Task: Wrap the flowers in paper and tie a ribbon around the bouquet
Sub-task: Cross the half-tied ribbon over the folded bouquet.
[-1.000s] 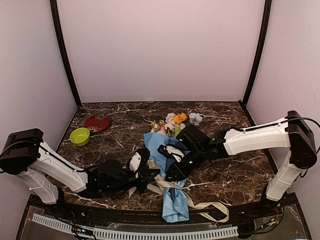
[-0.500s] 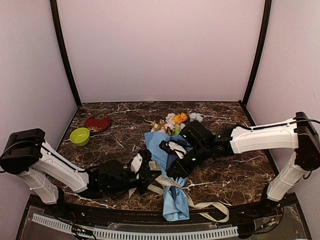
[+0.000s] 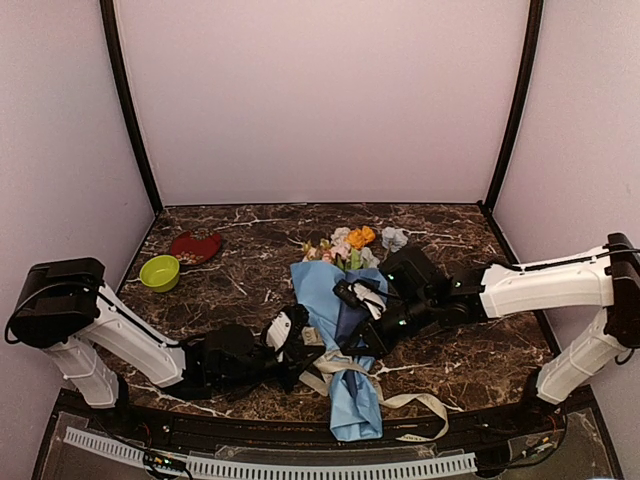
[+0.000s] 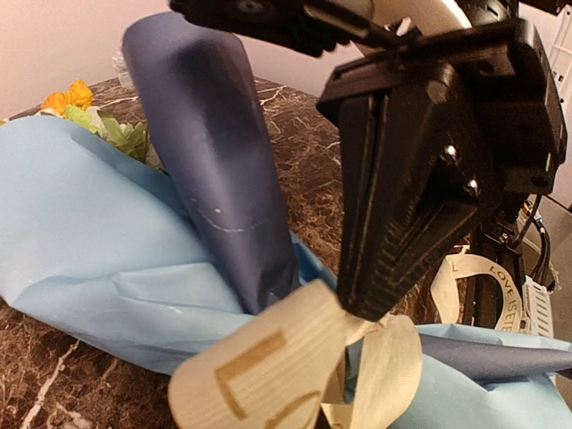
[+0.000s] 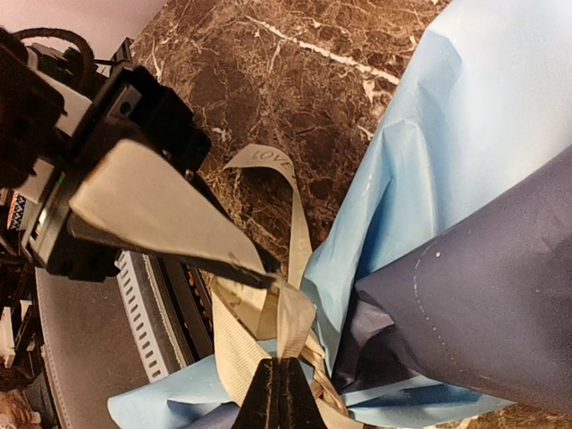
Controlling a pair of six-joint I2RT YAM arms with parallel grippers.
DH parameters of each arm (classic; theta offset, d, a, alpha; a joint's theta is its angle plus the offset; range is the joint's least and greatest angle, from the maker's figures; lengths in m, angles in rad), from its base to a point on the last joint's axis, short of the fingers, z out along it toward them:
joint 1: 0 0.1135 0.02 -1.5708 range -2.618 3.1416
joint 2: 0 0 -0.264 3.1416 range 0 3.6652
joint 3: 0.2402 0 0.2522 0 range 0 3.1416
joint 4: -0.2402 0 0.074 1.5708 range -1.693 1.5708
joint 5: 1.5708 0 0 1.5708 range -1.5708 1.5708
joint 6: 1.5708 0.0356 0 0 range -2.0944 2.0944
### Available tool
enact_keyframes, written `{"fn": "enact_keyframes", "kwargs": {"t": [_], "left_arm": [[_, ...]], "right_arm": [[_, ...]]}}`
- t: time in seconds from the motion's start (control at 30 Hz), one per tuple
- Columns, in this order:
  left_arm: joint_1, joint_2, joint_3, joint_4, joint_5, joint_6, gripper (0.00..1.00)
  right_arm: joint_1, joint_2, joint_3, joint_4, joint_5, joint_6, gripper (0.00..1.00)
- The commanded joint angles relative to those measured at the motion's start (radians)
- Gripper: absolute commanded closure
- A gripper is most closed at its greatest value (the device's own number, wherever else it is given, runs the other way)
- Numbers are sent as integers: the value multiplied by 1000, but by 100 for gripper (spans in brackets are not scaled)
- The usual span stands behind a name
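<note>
Right fingers [image 5: 268, 398] pinch the ribbon [image 5: 161, 214] where it loops at the bouquet's [image 3: 322, 300] narrow waist. Left fingers [image 3: 298, 348] grip another stretch, drawn taut between them. The bouquet lies mid-table [image 3: 230, 240], flowers [image 3: 355, 240] pointing away.

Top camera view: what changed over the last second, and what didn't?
The right end effector closed on the ribbon at the knot, and its arm swung out to the right, drawing the ribbon's loose tail in slightly. The left end effector kept its grip on the other strand. The bouquet and green bowl stayed put.
</note>
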State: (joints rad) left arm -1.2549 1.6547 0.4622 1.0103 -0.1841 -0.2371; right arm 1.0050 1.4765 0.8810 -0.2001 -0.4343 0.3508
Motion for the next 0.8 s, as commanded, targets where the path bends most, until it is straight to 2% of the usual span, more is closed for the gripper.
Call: {"fn": "enact_keyframes", "kwargs": {"t": [0.0,0.1,0.27,0.5,0.77], "left_arm": [[4,-2,-23,49,-39,-13,100],[3,22,18,-37,-15,-8,100],[3,49,8,19,6,-7,100],[3,66,30,21,44,-5,100],[3,39,-10,54,32,-22,100]], "right_arm": [[-12,-63,-72,136,-65,47,100],[-11,-88,-105,173,-129,41,100],[-16,-96,-105,49,-96,-30,96],[-37,-80,-25,-46,-24,-79,72],[-19,48,67,-50,-39,-128,69]]}}
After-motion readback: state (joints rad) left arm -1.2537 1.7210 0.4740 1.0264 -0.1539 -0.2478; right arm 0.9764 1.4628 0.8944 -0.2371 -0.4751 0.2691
